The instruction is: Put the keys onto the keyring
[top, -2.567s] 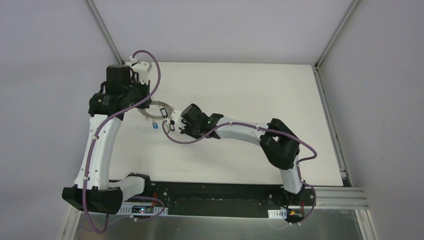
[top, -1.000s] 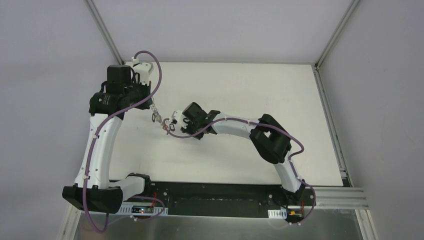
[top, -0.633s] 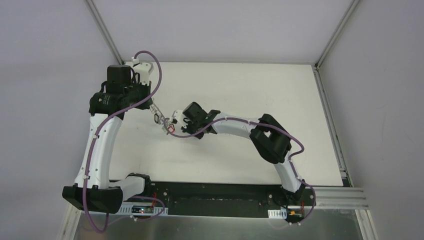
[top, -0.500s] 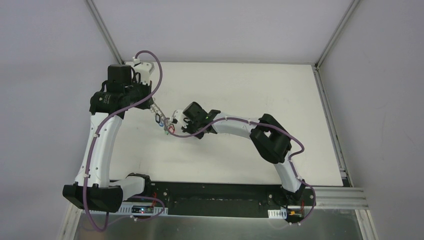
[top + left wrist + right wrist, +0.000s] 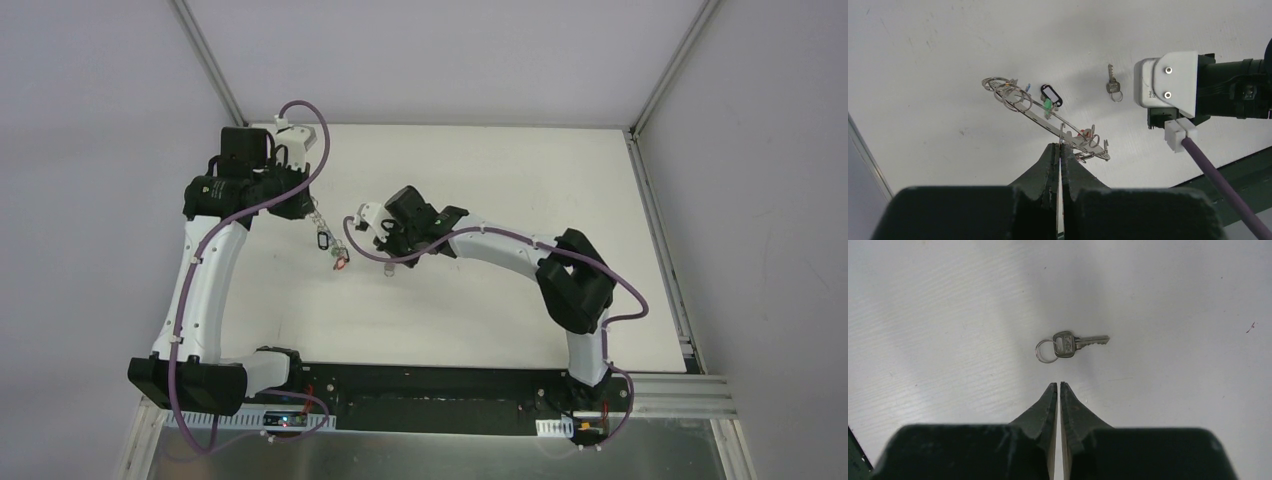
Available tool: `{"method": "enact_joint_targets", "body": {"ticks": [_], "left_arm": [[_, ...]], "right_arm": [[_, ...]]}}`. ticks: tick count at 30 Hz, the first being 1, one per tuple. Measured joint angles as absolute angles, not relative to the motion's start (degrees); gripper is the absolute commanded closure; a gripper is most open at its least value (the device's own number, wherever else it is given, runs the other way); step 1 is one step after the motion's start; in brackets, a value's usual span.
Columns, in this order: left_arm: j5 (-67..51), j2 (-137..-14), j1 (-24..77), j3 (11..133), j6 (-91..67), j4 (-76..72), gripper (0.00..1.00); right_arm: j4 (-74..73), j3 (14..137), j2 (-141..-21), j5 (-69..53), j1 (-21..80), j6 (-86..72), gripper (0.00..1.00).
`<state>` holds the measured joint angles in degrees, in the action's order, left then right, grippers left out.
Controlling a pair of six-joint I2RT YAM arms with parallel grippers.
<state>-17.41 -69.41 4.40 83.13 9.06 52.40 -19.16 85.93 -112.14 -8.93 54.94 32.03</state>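
The keyring is a thin wire hoop seen edge-on, strung with small rings, a black tag and green and red bits. My left gripper is shut on its wire and holds it off the table. In the top view the keyring hangs below the left gripper, its red tag lowest. One silver key with a small split ring lies loose on the table, just ahead of my right gripper. That gripper's jaws stand almost together with nothing between them. The same key lies near the right gripper.
The white table has a metal rail along its right edge and a dark base strip at the near edge. The right arm's purple cable loops close to the keyring.
My right gripper has drawn back from the keyring, up and to the right, and its jaws have stayed shut. The left arm has shifted with the keyring. A loose key now shows on the table.
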Motion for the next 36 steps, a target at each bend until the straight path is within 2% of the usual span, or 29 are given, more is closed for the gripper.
{"method": "enact_joint_targets", "body": {"ticks": [10,14,29,36], "left_arm": [[-19.00,-69.43,4.40,83.13,9.61,53.08,1.00],[-18.94,-69.43,4.40,83.15,9.93,53.17,1.00],[-18.00,-69.43,4.40,83.15,11.51,53.45,1.00],[-17.96,-69.43,4.40,83.15,11.57,53.45,1.00]], "right_arm": [[-20.21,84.27,-112.38,-12.12,54.81,32.05,0.58],[-20.47,86.21,-115.07,-11.75,56.64,32.03,0.50],[-20.84,91.48,-122.32,-4.47,58.87,32.45,0.50],[-20.82,91.72,-122.65,-3.14,58.87,32.71,0.62]]}}
